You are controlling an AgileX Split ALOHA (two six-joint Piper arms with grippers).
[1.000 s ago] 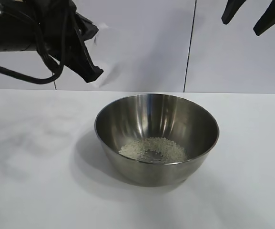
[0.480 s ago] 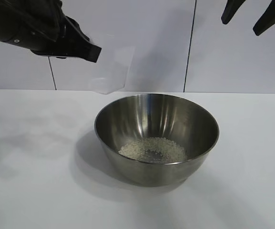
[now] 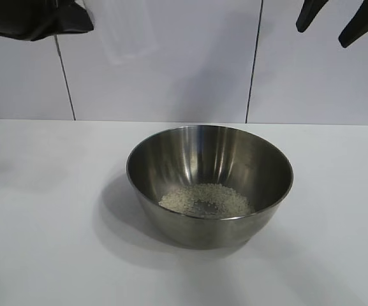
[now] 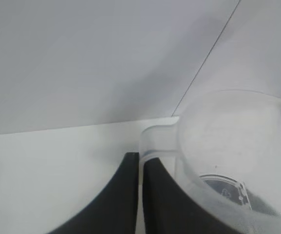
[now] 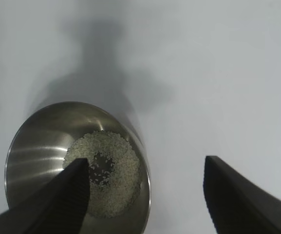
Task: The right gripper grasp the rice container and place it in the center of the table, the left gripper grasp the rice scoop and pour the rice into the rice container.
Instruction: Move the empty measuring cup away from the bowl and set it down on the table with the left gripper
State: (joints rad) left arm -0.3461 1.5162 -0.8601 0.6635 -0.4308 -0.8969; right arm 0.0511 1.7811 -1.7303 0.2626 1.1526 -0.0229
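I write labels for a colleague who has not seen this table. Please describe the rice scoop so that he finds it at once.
Start at the steel rice container in the middle of the white table, then look up and to the left. There the left gripper holds the rice scoop in the air. It is small, clear plastic, with a handle tab, unlike the shiny bowl.

White wall panels (image 3: 171,64) with dark seams
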